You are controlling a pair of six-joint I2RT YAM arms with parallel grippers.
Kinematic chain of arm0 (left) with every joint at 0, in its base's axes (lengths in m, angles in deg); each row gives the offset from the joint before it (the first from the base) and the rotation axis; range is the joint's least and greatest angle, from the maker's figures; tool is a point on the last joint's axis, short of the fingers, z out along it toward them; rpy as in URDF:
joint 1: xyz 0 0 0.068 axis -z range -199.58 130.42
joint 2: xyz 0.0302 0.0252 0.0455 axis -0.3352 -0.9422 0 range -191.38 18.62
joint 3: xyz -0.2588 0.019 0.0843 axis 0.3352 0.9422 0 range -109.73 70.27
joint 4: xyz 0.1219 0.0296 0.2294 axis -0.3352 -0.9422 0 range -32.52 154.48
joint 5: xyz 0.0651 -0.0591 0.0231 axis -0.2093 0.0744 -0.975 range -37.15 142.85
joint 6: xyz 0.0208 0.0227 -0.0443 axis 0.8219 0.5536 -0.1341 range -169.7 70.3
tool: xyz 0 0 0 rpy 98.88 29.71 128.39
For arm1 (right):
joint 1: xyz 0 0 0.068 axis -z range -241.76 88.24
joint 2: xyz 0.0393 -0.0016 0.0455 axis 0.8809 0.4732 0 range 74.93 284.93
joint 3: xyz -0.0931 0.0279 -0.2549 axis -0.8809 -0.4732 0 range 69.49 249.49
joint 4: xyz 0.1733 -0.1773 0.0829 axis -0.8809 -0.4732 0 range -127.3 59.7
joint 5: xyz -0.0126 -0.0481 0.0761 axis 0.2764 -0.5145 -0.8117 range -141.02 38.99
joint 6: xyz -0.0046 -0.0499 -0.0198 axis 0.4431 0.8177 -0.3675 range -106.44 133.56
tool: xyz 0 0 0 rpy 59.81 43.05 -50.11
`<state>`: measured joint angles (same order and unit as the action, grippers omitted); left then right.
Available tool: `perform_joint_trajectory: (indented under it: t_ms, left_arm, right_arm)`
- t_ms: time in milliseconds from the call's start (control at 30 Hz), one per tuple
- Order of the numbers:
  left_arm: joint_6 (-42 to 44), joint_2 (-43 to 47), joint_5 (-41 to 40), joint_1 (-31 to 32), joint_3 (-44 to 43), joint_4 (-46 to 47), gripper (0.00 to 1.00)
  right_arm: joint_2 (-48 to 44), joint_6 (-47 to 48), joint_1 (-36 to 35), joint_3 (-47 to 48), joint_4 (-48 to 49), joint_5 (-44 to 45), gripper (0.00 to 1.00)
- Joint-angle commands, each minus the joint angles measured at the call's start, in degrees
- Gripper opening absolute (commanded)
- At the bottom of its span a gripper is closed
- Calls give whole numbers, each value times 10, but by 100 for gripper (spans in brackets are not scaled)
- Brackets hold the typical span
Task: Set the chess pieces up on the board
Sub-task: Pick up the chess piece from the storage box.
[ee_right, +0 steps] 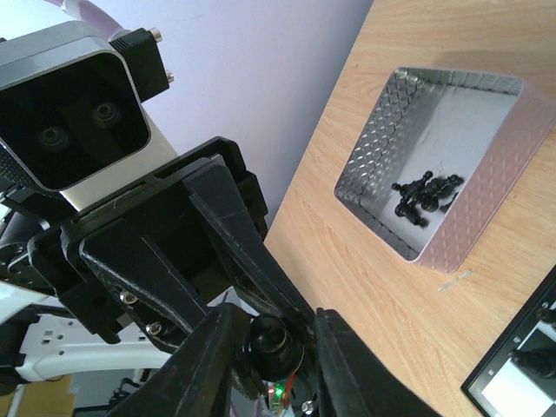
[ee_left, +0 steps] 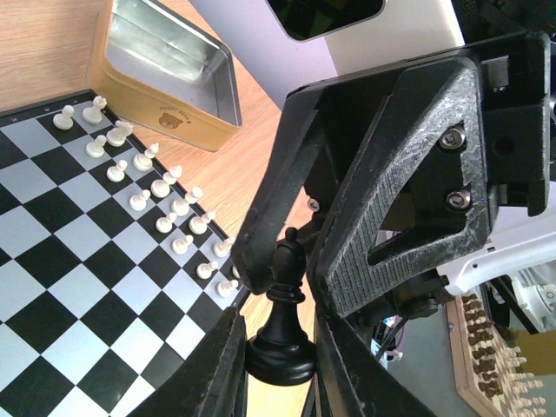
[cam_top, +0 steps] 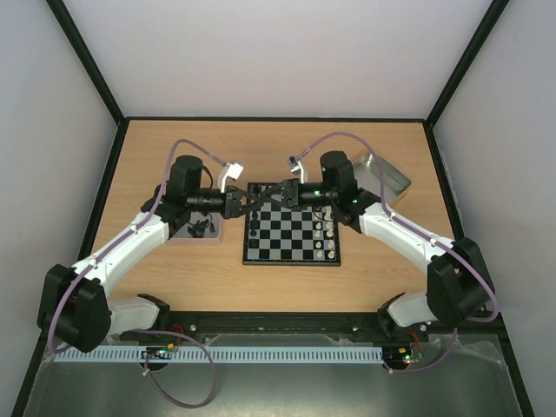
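A black bishop is held in the air between both grippers, over the far edge of the board. My left gripper is shut on its base. My right gripper comes from the opposite side, and its fingers close round the bishop's head. In the top view the left gripper and right gripper meet tip to tip. Several loose black pieces lie in a metal tray. A few black pieces stand on the board's left edge.
Pale white pieces stand in two rows along the board's right side. A second metal tin sits beyond them at the back right. The tray with the black pieces is left of the board.
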<state>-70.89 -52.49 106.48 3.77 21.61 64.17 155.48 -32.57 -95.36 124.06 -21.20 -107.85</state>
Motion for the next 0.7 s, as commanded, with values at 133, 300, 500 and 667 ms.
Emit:
perform_joint_trajectory:
  t_ms: [133, 300, 500, 667]
  left_arm:
    - [11, 11, 15, 2, -4, 11, 16]
    - [13, 5, -22, -1, -9, -6, 45]
    - [-23, 15, -212, -41, 6, -34, 73]
    - [-72, 50, -392, -76, 27, -60, 75]
  right_arm:
    - [0, -7, -3, 0, 21, -27, 7]
    - [-6, 13, -4, -3, 15, 39, 2]
    - [-17, 133, -26, 8, -69, 300, 2]
    - [7, 202, -77, 9, -84, 494, 2]
